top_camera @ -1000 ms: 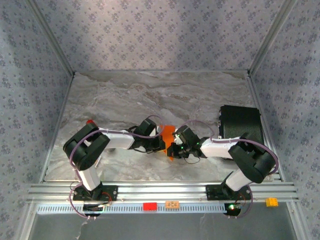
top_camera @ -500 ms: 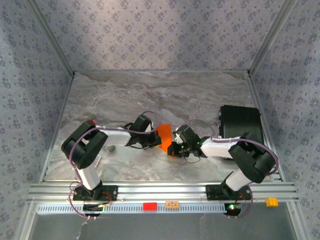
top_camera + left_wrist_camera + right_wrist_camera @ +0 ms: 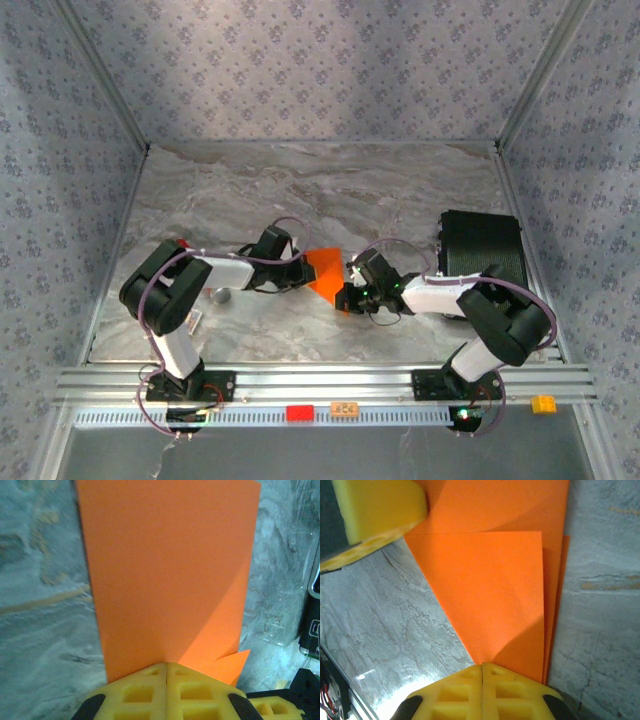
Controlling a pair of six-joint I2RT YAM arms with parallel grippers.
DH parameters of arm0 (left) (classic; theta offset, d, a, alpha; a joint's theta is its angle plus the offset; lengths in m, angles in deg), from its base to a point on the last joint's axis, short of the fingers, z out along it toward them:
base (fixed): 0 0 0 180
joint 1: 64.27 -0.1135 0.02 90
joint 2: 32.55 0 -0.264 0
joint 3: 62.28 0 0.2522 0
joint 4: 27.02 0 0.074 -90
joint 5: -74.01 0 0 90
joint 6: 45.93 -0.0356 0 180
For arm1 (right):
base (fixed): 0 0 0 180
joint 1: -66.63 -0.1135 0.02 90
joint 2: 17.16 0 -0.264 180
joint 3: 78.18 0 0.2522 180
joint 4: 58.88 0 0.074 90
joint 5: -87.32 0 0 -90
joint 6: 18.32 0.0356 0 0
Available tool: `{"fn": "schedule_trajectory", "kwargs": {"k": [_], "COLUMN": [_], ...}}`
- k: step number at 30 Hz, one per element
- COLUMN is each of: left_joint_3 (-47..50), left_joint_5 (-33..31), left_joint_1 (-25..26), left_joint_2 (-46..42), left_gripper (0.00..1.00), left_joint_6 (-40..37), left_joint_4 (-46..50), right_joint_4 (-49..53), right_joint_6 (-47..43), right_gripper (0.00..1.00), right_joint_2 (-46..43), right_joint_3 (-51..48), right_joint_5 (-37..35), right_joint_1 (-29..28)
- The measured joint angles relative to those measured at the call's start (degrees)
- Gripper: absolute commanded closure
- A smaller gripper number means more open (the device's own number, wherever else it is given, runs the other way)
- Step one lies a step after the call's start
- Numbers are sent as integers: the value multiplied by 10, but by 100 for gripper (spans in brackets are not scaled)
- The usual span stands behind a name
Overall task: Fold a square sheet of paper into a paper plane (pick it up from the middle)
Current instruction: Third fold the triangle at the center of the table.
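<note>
Wide bare marble-patterned tabletop [image 3: 300, 190] lies open beyond the arms, and a black rectangular box [image 3: 482, 250] sits near its right edge. Mid-table, a thin bright orange sheet of paper [image 3: 324, 270], folded into overlapping layers with sharp creases, is held in place by the right gripper, while the left gripper's shut fingertips press and slide along it.

The far half of the table [image 3: 330, 185] is left open, and broad passage is offered there from wall to wall. The near middle is barred by both arms, stretched inward, with the left gripper [image 3: 303, 276] pressing and sliding along the orange paper [image 3: 322, 268] between them and the right gripper holding it in place. The right side is taken up by a black box [image 3: 482, 248] just behind the right arm. A small red object [image 3: 181, 243] is set beside the left elbow.
</note>
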Motion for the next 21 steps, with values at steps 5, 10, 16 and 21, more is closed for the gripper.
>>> {"fn": "schedule_trajectory", "kwargs": {"k": [5,10,16,21], "left_joint_3": [0,0,9,21], "left_joint_5": [-24,-35,-36,-29], "left_joint_1": [-10,-7,43,77], "left_joint_2": [-24,-77,-90,-67], "left_gripper": [87,87,91,93], "left_joint_6": [-9,-10,6,32], "left_joint_4": [11,25,16,-15], "right_joint_4": [0,-5,-12,-16], "right_joint_6": [0,5,22,34], "right_gripper": [99,99,99,99], "right_joint_2": [0,0,0,0], "right_joint_3": [0,-3,-6,-8], "right_joint_5": [2,6,10,10], "right_joint_1": [1,2,5,5]}}
